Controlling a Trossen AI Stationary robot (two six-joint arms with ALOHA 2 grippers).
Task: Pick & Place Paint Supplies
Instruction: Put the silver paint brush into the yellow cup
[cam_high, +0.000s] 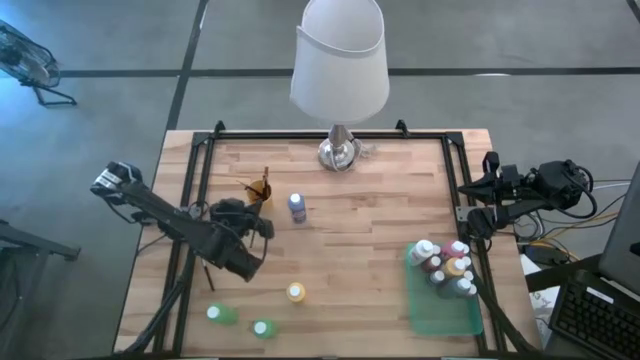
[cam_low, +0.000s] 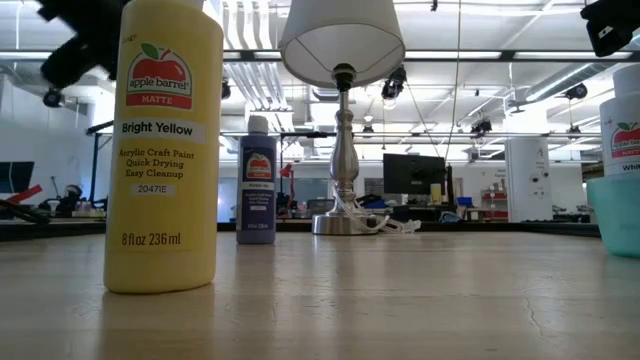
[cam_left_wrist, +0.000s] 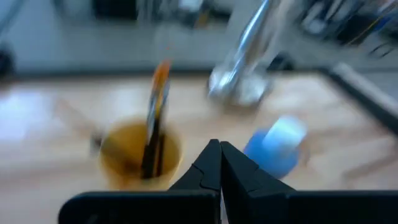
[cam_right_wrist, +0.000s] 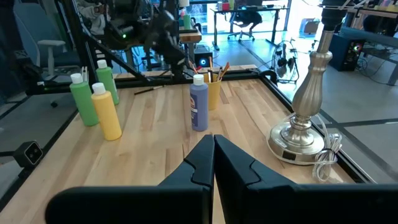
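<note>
My left gripper (cam_high: 262, 224) hovers shut and empty above the table's left half, just near of a yellow cup (cam_left_wrist: 140, 152) that holds dark-handled paintbrushes (cam_left_wrist: 155, 106). A blue paint bottle (cam_high: 297, 207) stands upright to the cup's right. A yellow bottle (cam_high: 296, 292) and two green bottles (cam_high: 220, 314) (cam_high: 262, 327) stand near the front edge. One brush (cam_right_wrist: 149, 90) lies flat on the wood at the left. Several white-capped bottles (cam_high: 447, 265) stand in the green tray (cam_high: 440, 315). My right gripper (cam_right_wrist: 213, 140) waits shut at the table's right edge, touching nothing.
A tall lamp with a white shade (cam_high: 340, 60) stands on its silver base (cam_high: 338, 152) at the far middle, its cord coiled beside it. A black frame rail (cam_high: 190, 170) runs around the table. Bare wood lies in the middle between the blue bottle and the tray.
</note>
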